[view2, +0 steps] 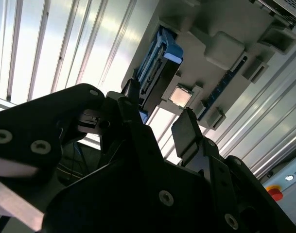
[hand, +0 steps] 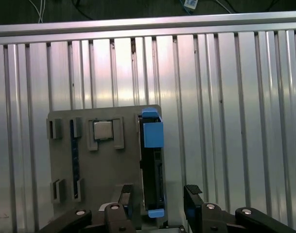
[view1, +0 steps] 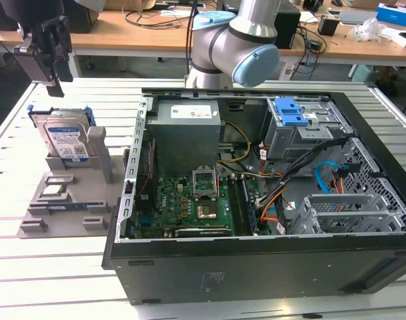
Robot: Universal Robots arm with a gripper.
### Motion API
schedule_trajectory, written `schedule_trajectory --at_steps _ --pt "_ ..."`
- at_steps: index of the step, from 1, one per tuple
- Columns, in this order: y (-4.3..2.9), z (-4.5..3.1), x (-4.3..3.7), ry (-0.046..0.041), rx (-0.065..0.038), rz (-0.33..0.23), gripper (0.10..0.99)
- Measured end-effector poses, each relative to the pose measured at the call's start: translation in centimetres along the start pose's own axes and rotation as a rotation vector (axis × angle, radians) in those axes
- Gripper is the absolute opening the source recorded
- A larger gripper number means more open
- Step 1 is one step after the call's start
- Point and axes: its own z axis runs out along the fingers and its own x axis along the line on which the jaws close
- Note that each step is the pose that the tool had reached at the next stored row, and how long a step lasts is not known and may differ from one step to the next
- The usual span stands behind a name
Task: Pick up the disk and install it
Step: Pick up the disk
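Fingers (hand: 192,196) of the tool (hand: 159,191) are spread wide, holding nothing. It seems to hang right above the disk (hand: 152,133), which stands on edge in a grey holder (hand: 104,170) on the table (hand: 235,121).

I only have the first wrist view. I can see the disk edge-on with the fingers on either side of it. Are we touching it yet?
Observer: No. In the exterior view the gripper hangs above the disk, with open space between them.
Operator: Is the disk lying flat?
Observer: No. It stands upright in a grey holder, with its label side facing the exterior camera.
Operator: Where's the computer from there?
Observer: The open computer case lies on the table to the exterior view's right of the holder.
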Motion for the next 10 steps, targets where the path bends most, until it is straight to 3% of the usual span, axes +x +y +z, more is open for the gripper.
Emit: schedule_trajectory --at_steps 4,10 --pt "0.67 0.07 0.05 0.0002 0.0 0.0 0.541" --pt "1.04 0.28 0.08 0.0003 0.0 0.0 0.541"
